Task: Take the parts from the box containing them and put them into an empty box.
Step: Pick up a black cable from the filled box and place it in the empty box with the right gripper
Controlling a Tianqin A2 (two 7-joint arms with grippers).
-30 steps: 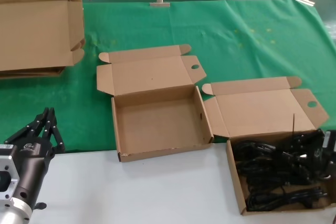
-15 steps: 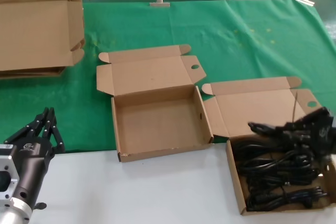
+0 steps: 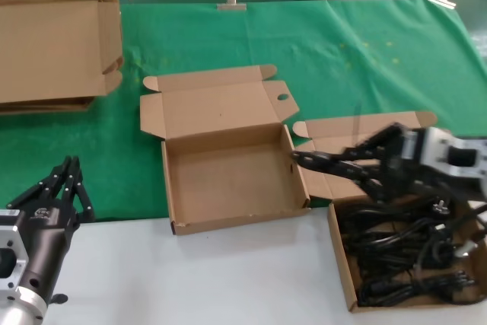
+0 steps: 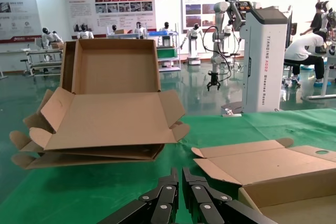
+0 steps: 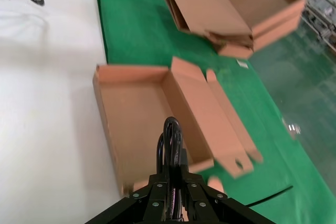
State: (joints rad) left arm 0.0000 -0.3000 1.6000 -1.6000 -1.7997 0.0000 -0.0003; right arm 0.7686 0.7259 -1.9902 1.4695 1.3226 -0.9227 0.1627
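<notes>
The work surface has two zones: a green cloth [image 3: 365, 51] covers the far part, and a plain white tabletop [image 3: 228, 279] forms the near strip.

The empty shallow square brown cardboard box [image 3: 228, 176] sits at centre, straddling the edge of the cloth, with its hinged lid folded back flat. To its right stands a second brown cardboard box of the same type [image 3: 344, 264], also with its lid open. It holds the remaining thin black power cords [image 3: 403, 256], lying in looped bundles.

The right gripper [image 3: 373, 169] is positioned above the near-left part of the open lid of the cord box, just beside the empty box's right wall. Its fingers are pressed together on one looped black cord bundle [image 5: 170, 140]. In the head view this bundle extends leftward toward the empty box. In the right wrist view the loop projects beyond the fingertips, with the empty box beneath and beyond it.

The left gripper [image 3: 65, 184] is parked at the near-left corner, with its black fingers over the green cloth, closed against each other and gripping nothing.

A stack of open brown cardboard boxes [image 3: 53, 43] lies at the far-left corner of the cloth.

The left wrist view shows a bright hall beyond the table: wall posters [image 4: 110, 9], a white machine cabinet [image 4: 268, 59], and humanoid robots on display [image 4: 218, 40].
</notes>
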